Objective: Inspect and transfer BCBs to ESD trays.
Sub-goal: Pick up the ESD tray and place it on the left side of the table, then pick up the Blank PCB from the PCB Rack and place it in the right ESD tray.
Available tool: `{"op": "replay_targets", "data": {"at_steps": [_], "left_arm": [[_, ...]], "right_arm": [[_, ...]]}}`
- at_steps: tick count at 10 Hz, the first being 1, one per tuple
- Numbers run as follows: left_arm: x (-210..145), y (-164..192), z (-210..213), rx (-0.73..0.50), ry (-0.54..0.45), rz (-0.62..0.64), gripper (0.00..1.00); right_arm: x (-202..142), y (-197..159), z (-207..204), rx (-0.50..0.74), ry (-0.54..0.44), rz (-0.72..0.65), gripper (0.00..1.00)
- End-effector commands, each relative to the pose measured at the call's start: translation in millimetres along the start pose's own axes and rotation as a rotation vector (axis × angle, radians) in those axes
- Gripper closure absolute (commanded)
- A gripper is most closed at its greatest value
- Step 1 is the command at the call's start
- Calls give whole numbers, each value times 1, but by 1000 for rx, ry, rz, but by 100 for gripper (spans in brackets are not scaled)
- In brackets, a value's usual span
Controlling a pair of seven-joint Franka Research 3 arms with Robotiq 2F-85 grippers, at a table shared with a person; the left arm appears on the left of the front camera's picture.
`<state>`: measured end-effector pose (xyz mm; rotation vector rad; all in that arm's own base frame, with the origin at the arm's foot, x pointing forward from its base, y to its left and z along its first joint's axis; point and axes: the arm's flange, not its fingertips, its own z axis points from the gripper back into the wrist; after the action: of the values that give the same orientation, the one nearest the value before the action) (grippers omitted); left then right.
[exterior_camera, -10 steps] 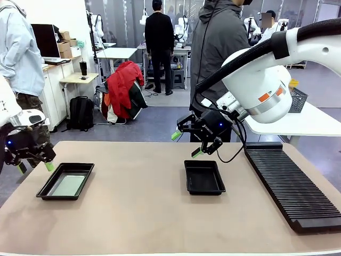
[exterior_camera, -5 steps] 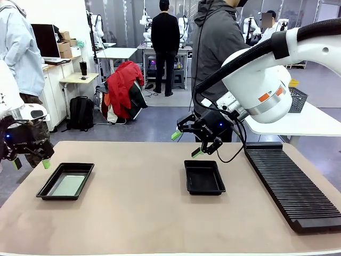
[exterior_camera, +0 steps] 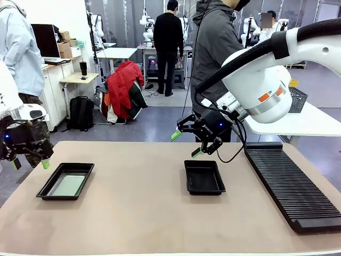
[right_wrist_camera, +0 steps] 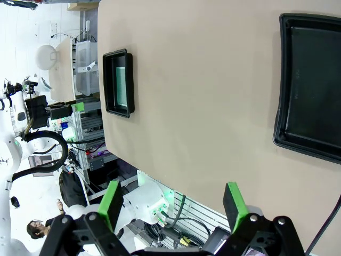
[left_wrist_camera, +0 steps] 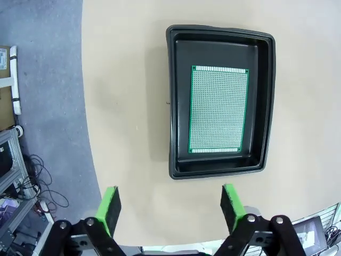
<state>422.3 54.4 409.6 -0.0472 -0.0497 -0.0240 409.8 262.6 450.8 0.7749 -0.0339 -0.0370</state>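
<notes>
Both pincers wide over the bench (exterior_camera: 138,213), one green board (left_wrist_camera: 218,109) lying in a tray.

Taking the long black slotted rack (exterior_camera: 290,184) as the mark: the near tray (exterior_camera: 205,192) sits just beside its left edge, and the right pincer (exterior_camera: 187,144) hangs above that tray's back rim, jaws spread and holding nothing. The far tray (exterior_camera: 64,197) lies well apart from the rack, across the bench, with the board flat inside it, grid face up, nearer one long wall. The left pincer (exterior_camera: 31,163) hovers beyond that tray, farther again from the rack, jaws spread and holding nothing. White print on the right pincer's black body is too small to read; two orange stickers (exterior_camera: 264,97) on the right arm show no legible writing.
</notes>
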Motion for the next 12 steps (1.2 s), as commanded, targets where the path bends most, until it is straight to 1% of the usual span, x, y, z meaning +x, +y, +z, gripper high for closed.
{"op": "replay_targets", "data": {"at_steps": [1, 12], "left_arm": [[1, 0, -3, -6, -8, -3, 0], [1, 0, -3, -6, -8, -3, 0]], "right_arm": [[0, 0, 0, -4, 1, 2, 0], [0, 0, 0, -4, 1, 2, 0]]}}
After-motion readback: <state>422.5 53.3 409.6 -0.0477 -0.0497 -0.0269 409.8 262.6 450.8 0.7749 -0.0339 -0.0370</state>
